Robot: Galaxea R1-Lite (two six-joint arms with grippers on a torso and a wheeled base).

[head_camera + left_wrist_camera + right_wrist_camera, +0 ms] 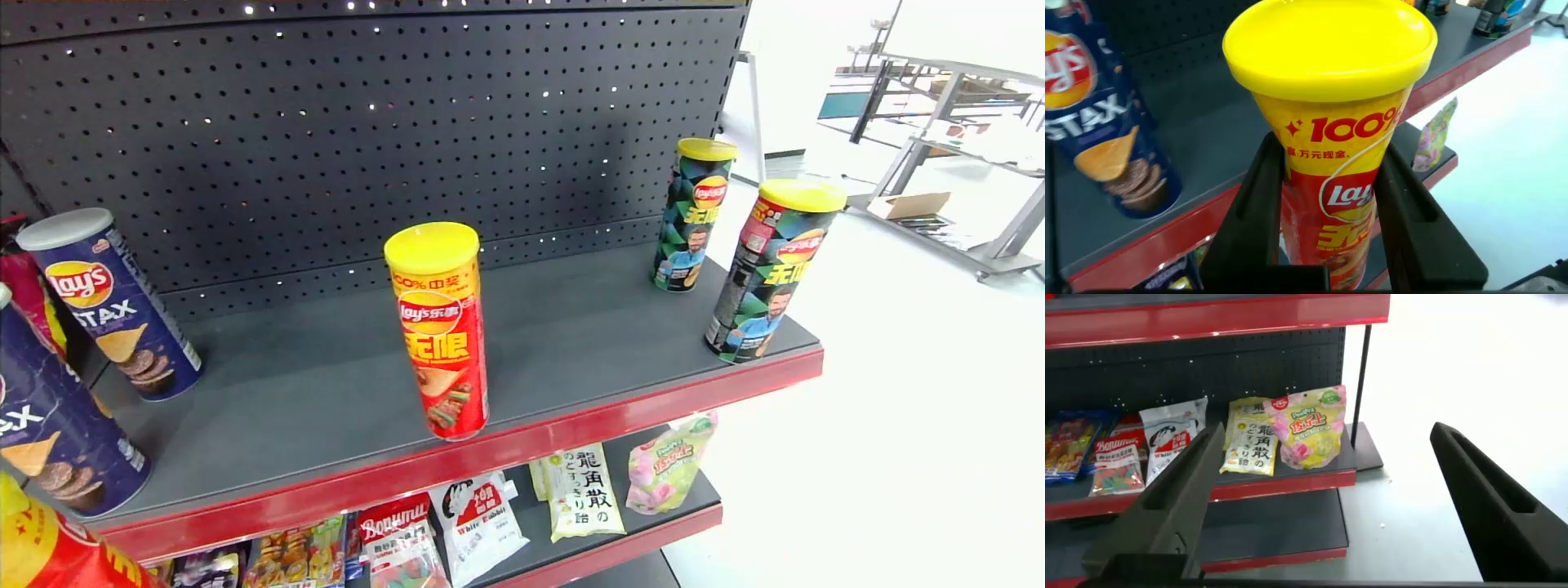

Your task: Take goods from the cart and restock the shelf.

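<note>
Grip: left gripper (1327, 224) pinches the held chip can (1331, 122), a red tube with a yellow lid; its dark fingers (1259, 196) press on either side of the body below the lid.
Place of can: off the top shelf (326, 367), in front of its red lip (571, 429), near seven o'clock of the board in the head view; not yet set down.
Other arm: right gripper (1331, 506) is spread wide and empty, facing the snack bags (1253, 437) on the lower shelf (1282, 488).
Neighbours: blue Stax can (110, 302) at nine o'clock, second blue can (49, 433) at eight o'clock, shelved red can (441, 327) at six o'clock right on the front edge, green-patterned can (692, 216) at two o'clock and its twin (771, 273) at three o'clock.
Risk of catching: the tube's base may strike the red lip if it goes in too low, which would twist it in the fingers or tip it.
Risk of knocking: the two blue cans stand close to the entry side, so a wide swing of can or fingers would likely topple them, and tall tubes roll.
Risk at the edge: the shelved red can has no margin toward six o'clock, so a nudge probably sends it off the board.
Risk on release: a tall, narrow tube let go while tilted or above the board likely falls over; it wants to be upright and touching first.
Safest gap: bare board between nine and six o'clock, by my judgement.
</note>
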